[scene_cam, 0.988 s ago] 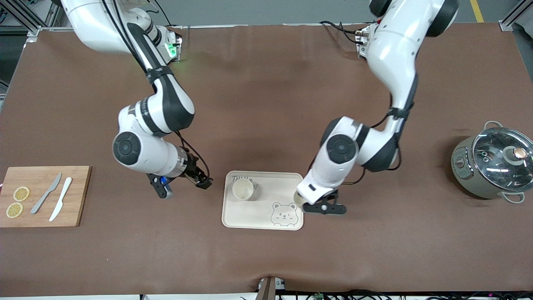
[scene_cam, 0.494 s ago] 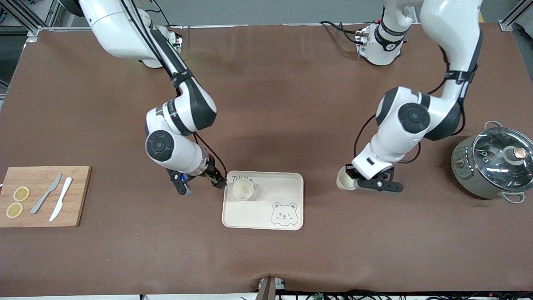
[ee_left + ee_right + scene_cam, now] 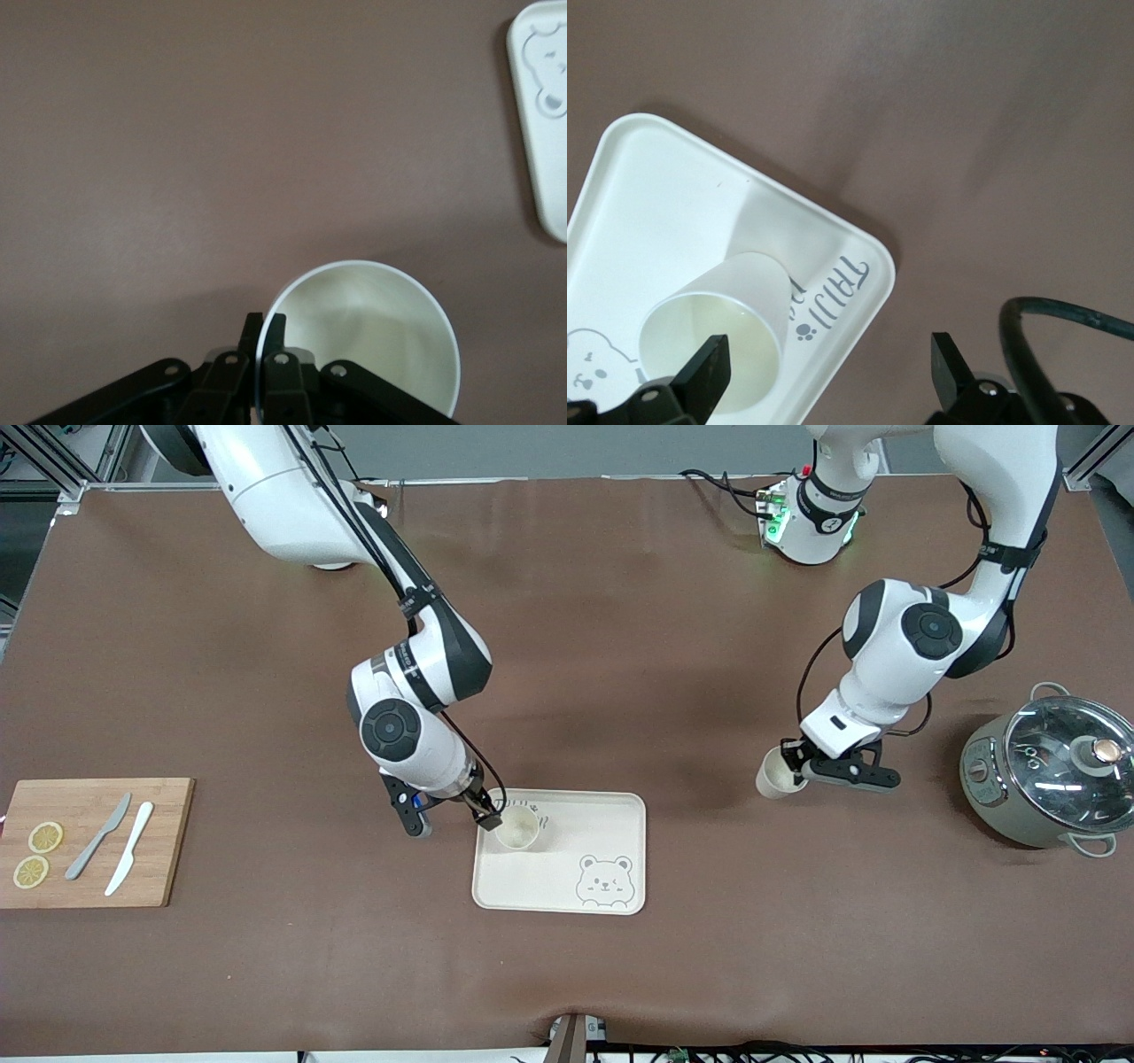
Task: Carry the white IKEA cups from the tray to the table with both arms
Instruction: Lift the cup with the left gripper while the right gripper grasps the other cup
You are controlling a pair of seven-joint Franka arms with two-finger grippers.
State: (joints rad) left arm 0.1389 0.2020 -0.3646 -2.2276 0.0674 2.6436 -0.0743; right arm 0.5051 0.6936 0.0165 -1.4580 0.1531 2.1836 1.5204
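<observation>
One white cup (image 3: 518, 829) stands upright in the bear tray (image 3: 611, 815), in the corner toward the right arm's end. It also shows in the right wrist view (image 3: 718, 323) on the tray (image 3: 664, 204). My right gripper (image 3: 485, 816) is open over that corner (image 3: 830, 359), with one finger at the cup's rim and the other over the table off the tray. My left gripper (image 3: 796, 766) is shut on the rim of the second white cup (image 3: 774, 779), held tilted over bare table between the tray and the pot. The left wrist view shows its fingers (image 3: 263, 326) pinching the cup's wall (image 3: 376, 341).
A wooden cutting board (image 3: 168, 841) with two lemon slices and two knives lies at the right arm's end. A grey pot (image 3: 1045, 775) with a glass lid stands at the left arm's end. The tray's bear corner shows in the left wrist view (image 3: 540, 150).
My left gripper has carried its cup from the tray's edge toward the pot. My right gripper has moved from beside the tray to the cup on it.
</observation>
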